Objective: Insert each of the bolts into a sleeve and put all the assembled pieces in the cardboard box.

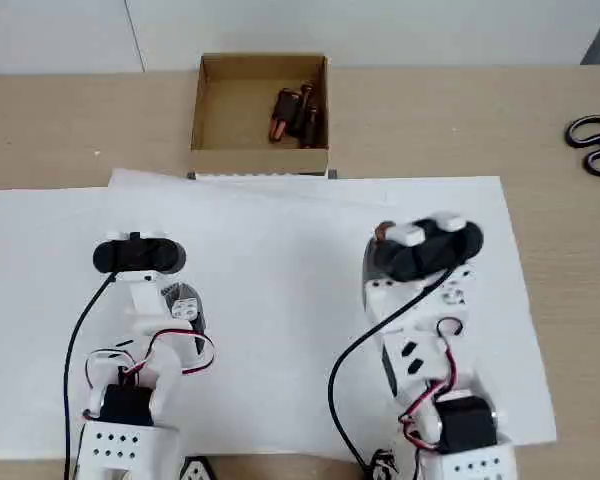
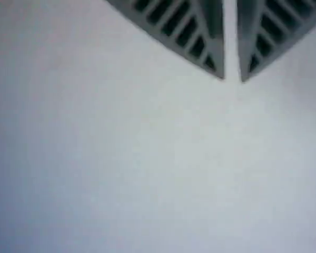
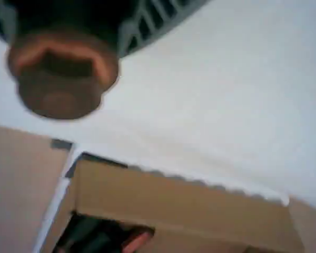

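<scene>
Jaws of the left gripper (image 2: 233, 78) were drawn almost together, with only a thin slit between them and nothing in it. It hung over the large white paper sheet (image 1: 280, 290) at about seven o'clock on the pale wooden table (image 1: 60, 120). With no loose part near it, this arm was probably parked out of the way. At twelve o'clock stood the open brown cardboard box (image 1: 260, 160), with a cluster of copper-coloured assembled pieces (image 1: 295, 115) lying in its right half. At three o'clock the right gripper (image 3: 68, 23) was clenched on a round copper-brown metal piece (image 3: 63, 79). The close view was soft, so it may have been a bolt already sleeved. It pointed toward the box, seemingly so it could be carried in. Black-handled scissors (image 1: 595, 140) lay unused at two o'clock.
</scene>
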Available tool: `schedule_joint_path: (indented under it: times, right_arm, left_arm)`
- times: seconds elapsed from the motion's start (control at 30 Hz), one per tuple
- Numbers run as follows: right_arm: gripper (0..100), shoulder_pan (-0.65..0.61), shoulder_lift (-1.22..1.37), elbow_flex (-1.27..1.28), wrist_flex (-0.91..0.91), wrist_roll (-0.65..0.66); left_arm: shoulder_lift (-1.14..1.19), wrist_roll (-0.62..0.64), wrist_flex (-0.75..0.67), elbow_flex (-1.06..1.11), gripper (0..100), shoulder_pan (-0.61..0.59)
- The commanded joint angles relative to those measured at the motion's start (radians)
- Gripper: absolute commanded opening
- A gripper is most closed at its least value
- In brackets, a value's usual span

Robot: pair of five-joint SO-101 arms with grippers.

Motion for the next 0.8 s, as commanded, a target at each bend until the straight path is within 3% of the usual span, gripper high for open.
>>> schedule_joint_path:
  times: [0.0, 0.43, 0.77]
  right_arm:
    - [0.2, 0.018, 0.231, -0.219, -0.093, -0.011]
    - [0.3, 0.013, 1.099, -0.781, -0.329, -0.002]
    - [0.3, -0.033, 1.751, -1.346, -0.435, 0.242]
  left_arm:
    - [-0.011, -0.026, -0.002, -0.007, 1, 0.005]
    - [-0.011, -0.023, 0.0, -0.007, 1, 0.0]
    - [-0.011, -0.023, 0.003, -0.007, 1, 0.005]
